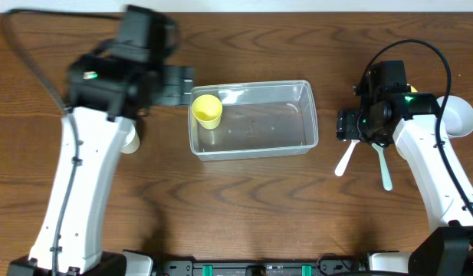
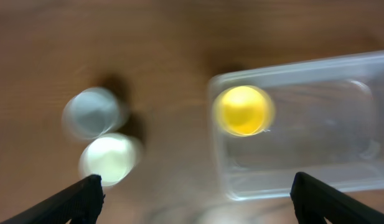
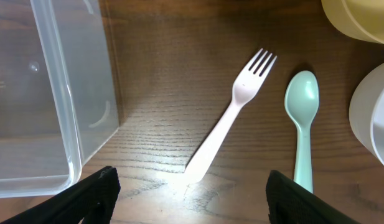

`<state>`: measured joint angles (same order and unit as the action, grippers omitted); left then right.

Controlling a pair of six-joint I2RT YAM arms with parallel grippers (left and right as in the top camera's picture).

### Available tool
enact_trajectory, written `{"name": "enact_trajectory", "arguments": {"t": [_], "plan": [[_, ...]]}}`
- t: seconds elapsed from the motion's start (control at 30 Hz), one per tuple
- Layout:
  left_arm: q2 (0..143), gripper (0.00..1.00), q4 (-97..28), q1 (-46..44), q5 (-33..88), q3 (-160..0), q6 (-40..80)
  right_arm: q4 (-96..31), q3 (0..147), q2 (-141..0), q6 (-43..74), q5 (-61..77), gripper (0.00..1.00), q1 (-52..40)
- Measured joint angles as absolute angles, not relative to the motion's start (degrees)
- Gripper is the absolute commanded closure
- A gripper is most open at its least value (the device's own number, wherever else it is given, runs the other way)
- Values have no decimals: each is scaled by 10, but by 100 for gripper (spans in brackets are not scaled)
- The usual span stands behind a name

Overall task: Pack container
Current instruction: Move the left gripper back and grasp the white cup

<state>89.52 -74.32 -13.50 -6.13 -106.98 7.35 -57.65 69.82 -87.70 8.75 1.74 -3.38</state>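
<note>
The clear rectangular container (image 1: 255, 126) lies at the table's middle. A yellow cup (image 1: 207, 110) stands upright inside its left end. My left gripper (image 1: 181, 84) is open and empty, just beyond the container's left end. The left wrist view is blurred. It shows the open jaws (image 2: 195, 199) above the table, with the container (image 2: 322, 124) and yellow cup (image 2: 243, 110) ahead. My right gripper (image 1: 347, 125) is open and empty, to the right of the container. In the right wrist view its jaws (image 3: 192, 199) hover over the handle end of a white fork (image 3: 232, 115), beside the container (image 3: 48, 93).
A teal spoon (image 3: 302, 118) lies right of the fork. A white bowl (image 3: 372, 118) and a yellow bowl (image 3: 360, 18) sit at the far right. A grey-blue cup (image 2: 92, 112) and a white cup (image 2: 109, 158) stand left of the container.
</note>
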Motion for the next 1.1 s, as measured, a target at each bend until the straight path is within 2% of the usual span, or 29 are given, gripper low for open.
{"name": "enact_trajectory", "arguments": {"t": [0.13,0.27,0.53,0.7,0.87,1.1], "plan": [[908,4,-750,-54,-71,-1027,96,-576,698,-877,87,17,22,-34],[937,4,-703,6,-64,-932,107,-575,698,-877,87,17,22,-34],[948,6,-567,45,-54,-772,110,-576,698,-877,87,17,22,-34],[948,15,-519,45,-48,-721,115,-575,698,-877,87,17,23,-34],[959,37,-500,45,-46,-715,121,-576,698,-877,87,17,23,-34],[1018,40,-490,45,-37,-715,118,-579,698,-877,87,17,23,-34]]}}
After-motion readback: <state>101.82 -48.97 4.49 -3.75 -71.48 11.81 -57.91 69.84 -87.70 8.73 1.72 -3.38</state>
